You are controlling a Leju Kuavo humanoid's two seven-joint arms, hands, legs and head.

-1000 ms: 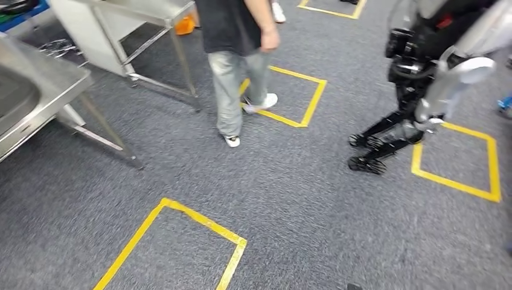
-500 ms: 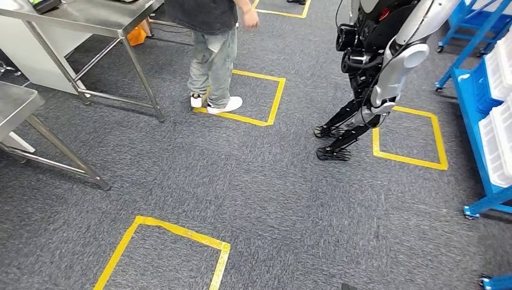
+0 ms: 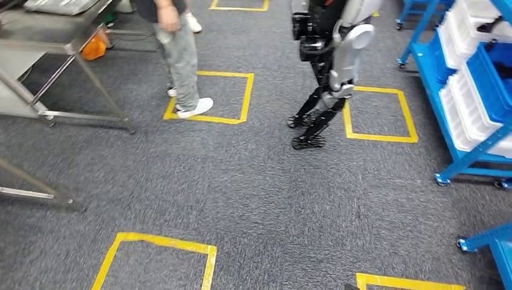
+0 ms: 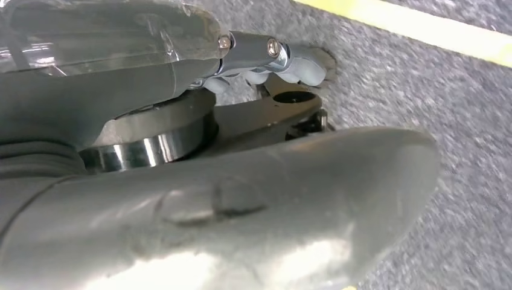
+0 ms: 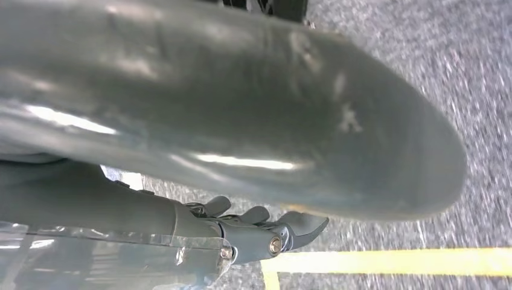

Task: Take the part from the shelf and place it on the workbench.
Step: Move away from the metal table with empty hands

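Observation:
A blue shelf (image 3: 430, 66) with white bins (image 3: 468, 112) and a blue bin (image 3: 492, 78) stands at the right edge of the head view. Something dark (image 3: 492, 25) lies in a top bin, too small to name. A steel workbench (image 3: 57, 37) stands at the far left. My left hand (image 4: 253, 181) hangs over grey carpet with its fingers (image 4: 302, 60) stretched out and nothing in them. My right hand (image 5: 253, 115) also hangs over the carpet, its fingers (image 5: 272, 226) loosely apart and holding nothing.
A person (image 3: 180, 57) stands on a yellow taped square (image 3: 246, 96) beside the workbench. Another robot (image 3: 329, 54) stands ahead at a second yellow square (image 3: 410, 115). Legs of a nearer steel table (image 3: 36, 184) show at the left. More yellow squares (image 3: 208, 266) mark the carpet close by.
The whole view has swung to the right: the steel tables slid left and the blue shelf came in at the right. The person has shifted their feet.

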